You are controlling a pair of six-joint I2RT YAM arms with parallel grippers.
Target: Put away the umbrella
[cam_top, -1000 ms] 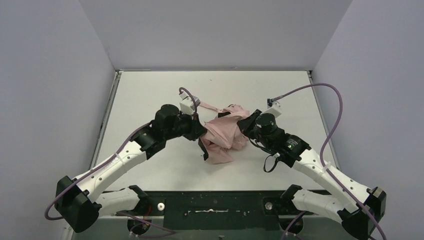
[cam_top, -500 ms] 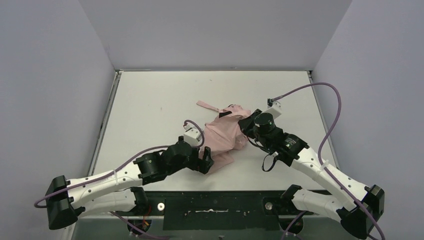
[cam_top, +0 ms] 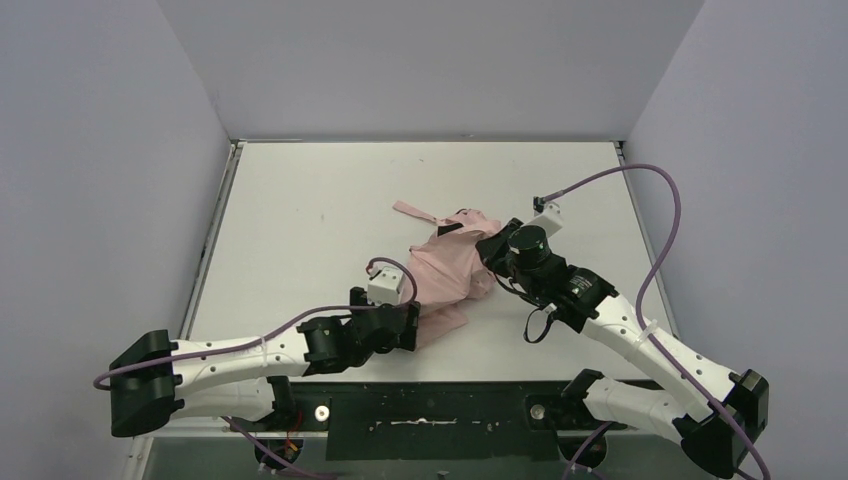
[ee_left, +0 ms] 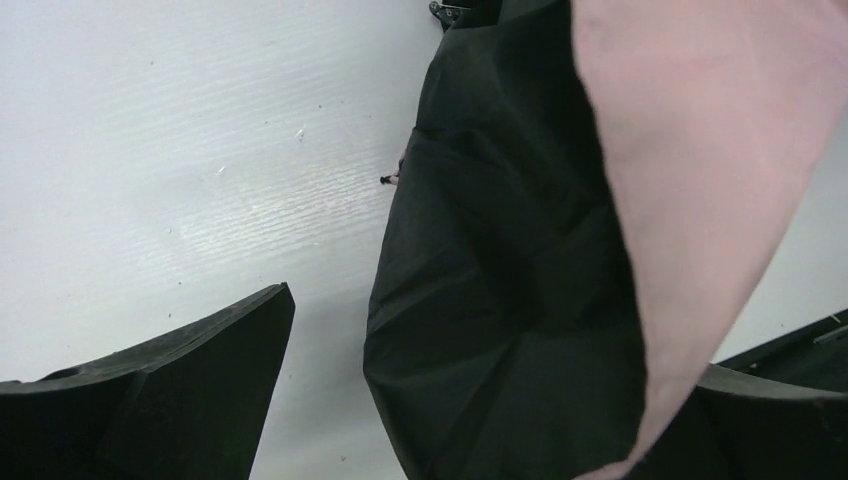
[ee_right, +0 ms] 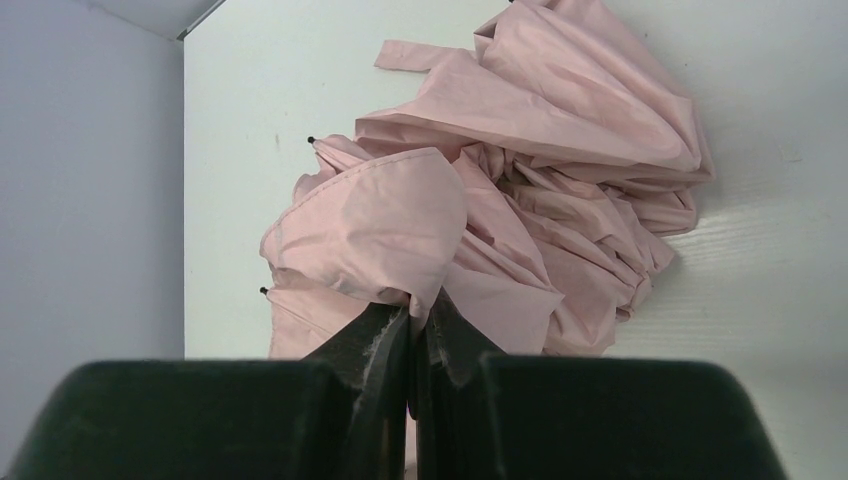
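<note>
Pink umbrella (cam_top: pixel 450 270) lies crumpled and unstrapped on the tabletop (cam_top: pixel 300 200). Right tool (ee_right: pixel 412 318) pinches its fabric; left tool (ee_left: pixel 500 335) gapes open around its near edge. Most tidying seems left.

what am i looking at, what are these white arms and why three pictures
Two robot arms bolted to a table. The overhead picture looks down from behind them; the other two come from a camera on each wrist, so the dark shapes at the bottom are that arm's own fingers. On the table lies a crumpled pink umbrella. The right claw is shut, pinching a fold of its fabric. The left claw is open, fingers either side of the umbrella's near edge, gripping nothing.
</note>
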